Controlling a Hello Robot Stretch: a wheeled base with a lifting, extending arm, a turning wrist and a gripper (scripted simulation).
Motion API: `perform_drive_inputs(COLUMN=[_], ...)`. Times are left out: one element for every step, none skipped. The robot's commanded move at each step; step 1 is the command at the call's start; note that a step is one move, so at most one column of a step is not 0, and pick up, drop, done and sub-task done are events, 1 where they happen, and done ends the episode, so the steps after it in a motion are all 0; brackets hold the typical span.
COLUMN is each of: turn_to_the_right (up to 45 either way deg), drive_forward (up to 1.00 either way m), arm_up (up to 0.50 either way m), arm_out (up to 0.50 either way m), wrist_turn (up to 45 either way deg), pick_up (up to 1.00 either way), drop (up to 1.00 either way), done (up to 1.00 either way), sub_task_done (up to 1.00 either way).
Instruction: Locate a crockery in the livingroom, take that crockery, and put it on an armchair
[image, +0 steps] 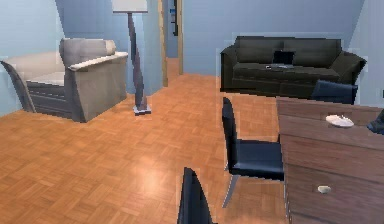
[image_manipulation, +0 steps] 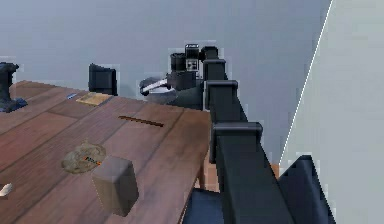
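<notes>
Brown wooden table (image_manipulation: 60, 125) carries small white dish (image: 340, 121); black claw (image_manipulation: 158, 87) near far edge, cannot tell if holding anything.

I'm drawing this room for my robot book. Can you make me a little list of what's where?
floor: wood
armchair: beige, at the forward view's left
floor lamp: just right of the armchair
sofa: dark, by the far wall
table: wooden, at the forward view's right
chairs: dark, at the table
dish: small, white, on the table
arm: dark bar along the table's edge
gripper: at a pale rounded thing; cannot tell whether it holds anything
</notes>
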Motion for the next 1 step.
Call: perform_drive_inputs(turn_to_the_right=[0.0], drive_forward=[0.0], arm_up=[0.0], arm_out=[0.0], wrist_turn=[-45.0], pick_up=[0.0], drop=[0.0], done=[0.0], sub_task_done=[0.0])
